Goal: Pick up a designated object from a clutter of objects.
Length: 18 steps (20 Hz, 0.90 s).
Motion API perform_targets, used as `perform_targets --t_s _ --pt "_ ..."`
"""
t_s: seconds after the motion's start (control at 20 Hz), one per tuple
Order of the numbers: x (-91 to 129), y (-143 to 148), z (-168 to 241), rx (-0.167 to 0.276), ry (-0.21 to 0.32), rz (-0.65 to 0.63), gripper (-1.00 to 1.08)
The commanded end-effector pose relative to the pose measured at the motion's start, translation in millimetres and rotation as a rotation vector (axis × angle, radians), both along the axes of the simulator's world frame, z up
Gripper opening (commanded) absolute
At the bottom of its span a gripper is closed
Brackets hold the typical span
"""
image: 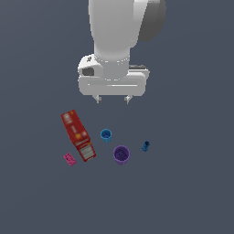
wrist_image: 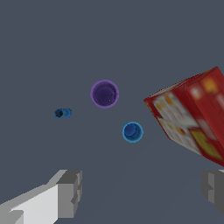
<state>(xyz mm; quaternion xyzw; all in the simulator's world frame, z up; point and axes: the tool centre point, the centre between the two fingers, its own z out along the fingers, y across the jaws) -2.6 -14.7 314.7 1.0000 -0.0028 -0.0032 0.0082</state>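
Purple and upright, the tapered cup [image: 121, 154] stood between the light-blue cup [image: 106, 135] and the tiny dark-blue bolt [image: 145, 146], apart from both. The gripper [image: 112, 98] hung above, fingers spread wide, holding nothing. The cup looked light, rigid and probably slick; pinching one wall at the rim lip seemed safest.

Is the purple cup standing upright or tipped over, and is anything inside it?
Upright and empty. In the exterior view the purple cup rests on its base, mouth up; the wrist view looks straight down its round opening and shows only bare interior.
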Motion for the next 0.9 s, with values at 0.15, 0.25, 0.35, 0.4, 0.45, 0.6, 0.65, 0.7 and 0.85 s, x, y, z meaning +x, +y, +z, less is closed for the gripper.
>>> perform_targets --t_s 0.15,0.25,0.35,0.4,0.45,0.6,0.65,0.7,0.85 --pt "-2 -4 -4 -0.001 0.011 -0.005 0.28" --pt "-4 -10 -10 -0.003 0.026 -0.011 0.28" --pt "-6 -12 -12 -0.004 0.033 -0.015 0.28" --pt "-6 -12 -11 -0.003 0.032 -0.015 0.28" --pt "-5 -12 -11 -0.003 0.031 -0.014 0.28" --pt "-3 -12 -14 -0.003 0.031 -0.007 0.28" --pt "-1 -11 -16 -0.004 0.03 -0.003 0.28" --pt "1 -11 -17 -0.004 0.03 0.001 0.28" --pt "8 -11 -25 -0.004 0.028 0.02 0.28"
